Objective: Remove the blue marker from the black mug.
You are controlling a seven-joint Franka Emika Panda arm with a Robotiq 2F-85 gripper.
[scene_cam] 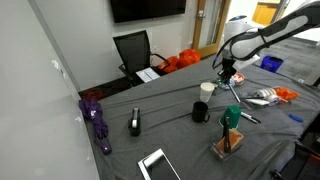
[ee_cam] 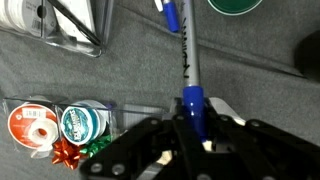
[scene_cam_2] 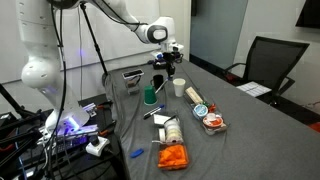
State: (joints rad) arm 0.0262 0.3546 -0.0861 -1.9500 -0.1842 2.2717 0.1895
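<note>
blue marker (ee_cam: 188,62): grey barrel, blue cap; black mug (scene_cam: 201,111): plain black; green mug (scene_cam: 232,119); white cup (scene_cam: 207,89); gripper (ee_cam: 195,122): black; tablecloth (ee_cam: 120,70): grey; orange ribbon spool (ee_cam: 32,125); teal ribbon spool (ee_cam: 82,122)

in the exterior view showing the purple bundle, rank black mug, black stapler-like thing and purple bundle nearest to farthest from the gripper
1. black mug, just down-left of the gripper holding the blue marker
2. black stapler-like thing, mid-table
3. purple bundle, at the picture's far left

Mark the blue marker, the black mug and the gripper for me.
blue marker (ee_cam: 188,62): wrist view, middle of its barrel.
black mug (scene_cam: 201,112): an exterior view, its side wall.
gripper (ee_cam: 196,118): wrist view, between the fingertips, closed on the marker's blue end.
</note>
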